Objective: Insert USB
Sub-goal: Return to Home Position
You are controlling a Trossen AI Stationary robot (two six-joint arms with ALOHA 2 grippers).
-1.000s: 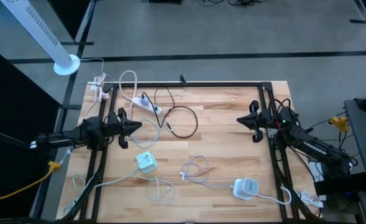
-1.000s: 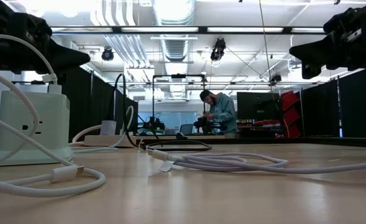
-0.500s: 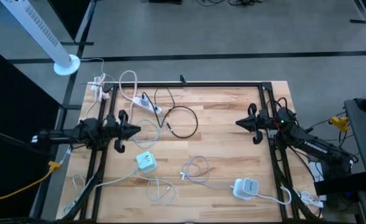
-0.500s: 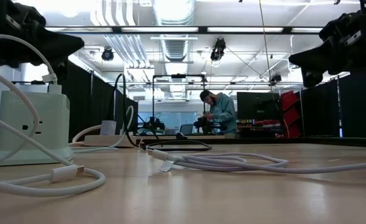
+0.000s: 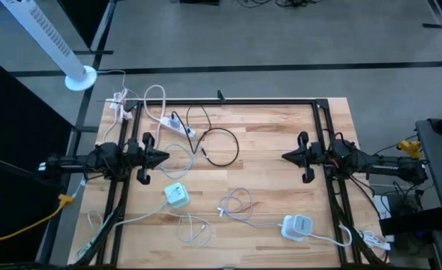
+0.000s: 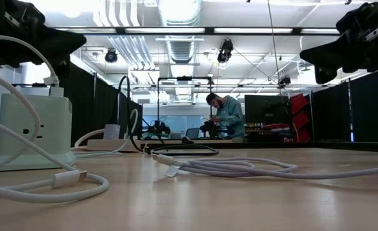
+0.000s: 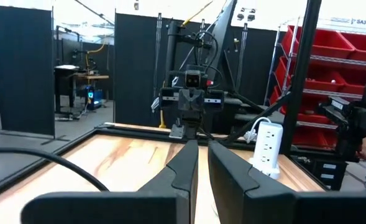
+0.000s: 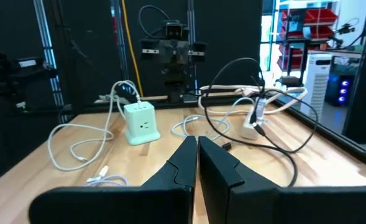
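A mint-green charger cube point(image 5: 176, 195) point(image 6: 31, 131) point(image 8: 139, 123) stands on the wooden table near its near-left part, with white cables plugged into its top. A loose white USB cable point(image 5: 236, 202) lies coiled at the middle. One of its plug ends rests flat on the wood point(image 6: 67, 178) point(image 6: 169, 170). My left gripper point(image 5: 166, 157) point(image 7: 201, 146) hovers shut at the left side, pointing right, and holds nothing. My right gripper point(image 5: 284, 157) point(image 8: 195, 142) hovers shut at the right side, pointing left at it, also holding nothing.
A white power strip point(image 5: 181, 127) point(image 7: 266, 146) and a black cable loop point(image 5: 221, 146) lie at the far middle. A white charger point(image 5: 297, 226) sits near the near-right corner. A black frame point(image 5: 266, 102) borders the table. A person point(image 6: 227, 119) stands far off in the room.
My right gripper has swung toward the table's near edge, turning from a slant until it points straight across at the left arm. My left gripper has swung slightly toward the near edge and now lies level. No cable or charger has moved.
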